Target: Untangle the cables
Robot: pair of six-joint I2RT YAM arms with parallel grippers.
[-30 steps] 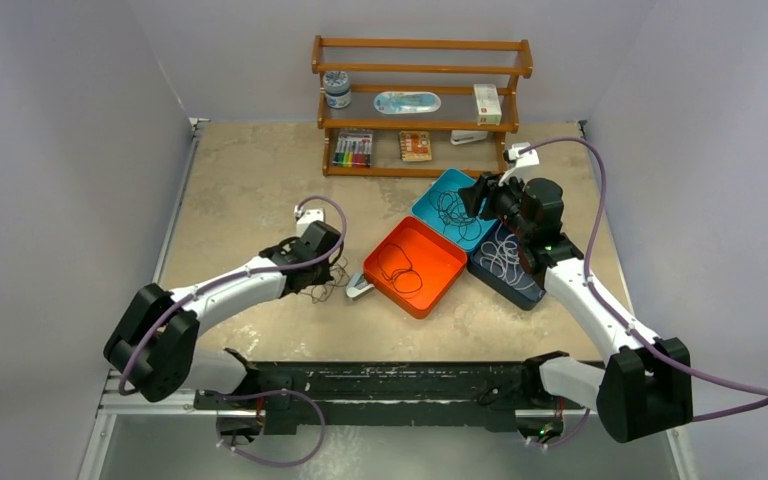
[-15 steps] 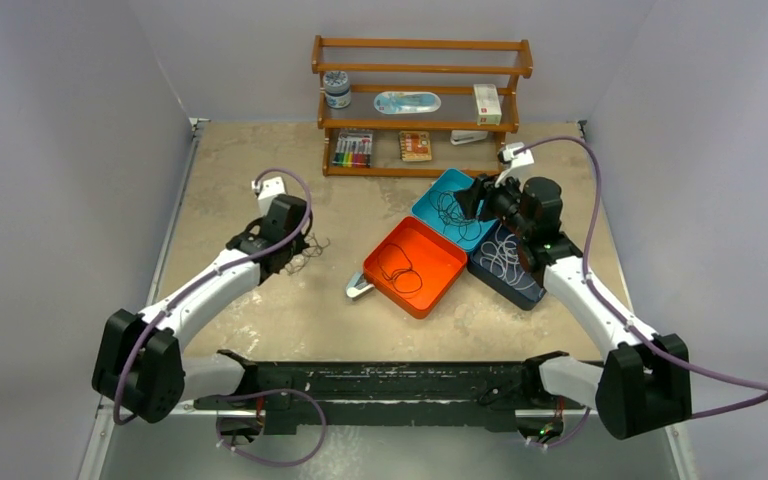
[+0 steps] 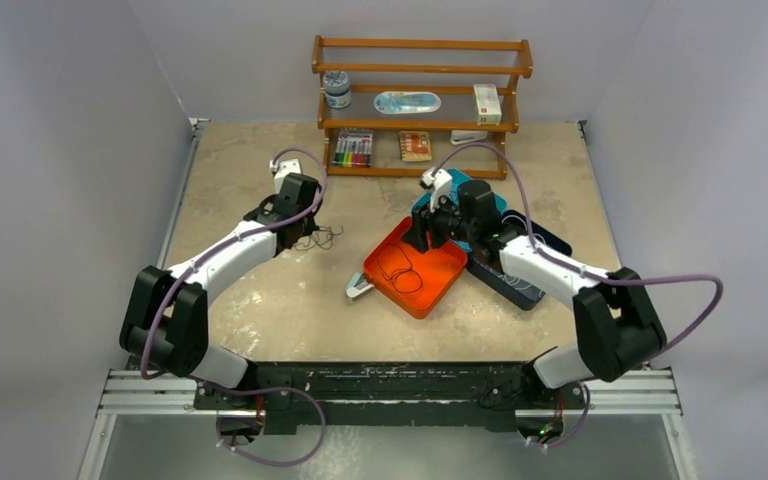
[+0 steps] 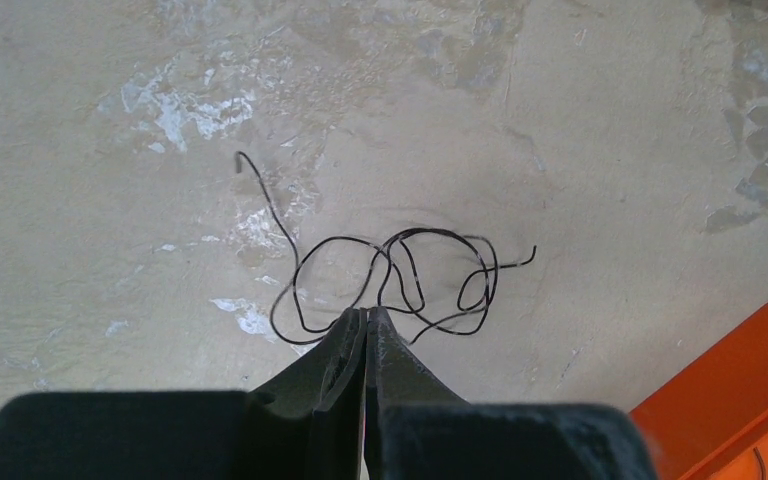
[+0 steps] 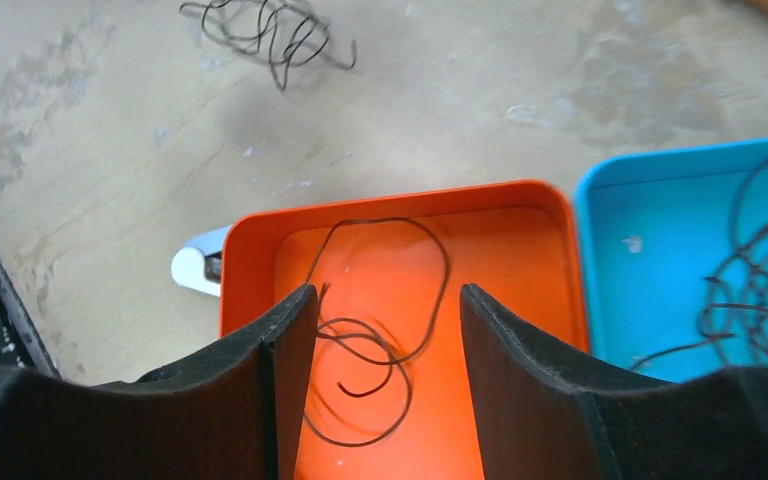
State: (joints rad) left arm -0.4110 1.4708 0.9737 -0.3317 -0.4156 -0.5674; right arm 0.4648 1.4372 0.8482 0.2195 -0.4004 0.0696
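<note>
While one black cable is laid coiled in the orange tray, apart from the rest and under the right end effector, which is held open, a loose black tangle is spread on the beige table. The left end effector is closed at its near loops, seemingly to drag it clear. The table is enclosed by plain grey walls, with a wooden shelf at the back.

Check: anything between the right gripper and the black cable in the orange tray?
Nothing visible. The right gripper hovers open over the rectangular orange plastic tray, and the thin black cable lies uncovered on its floor, directly below.
</note>
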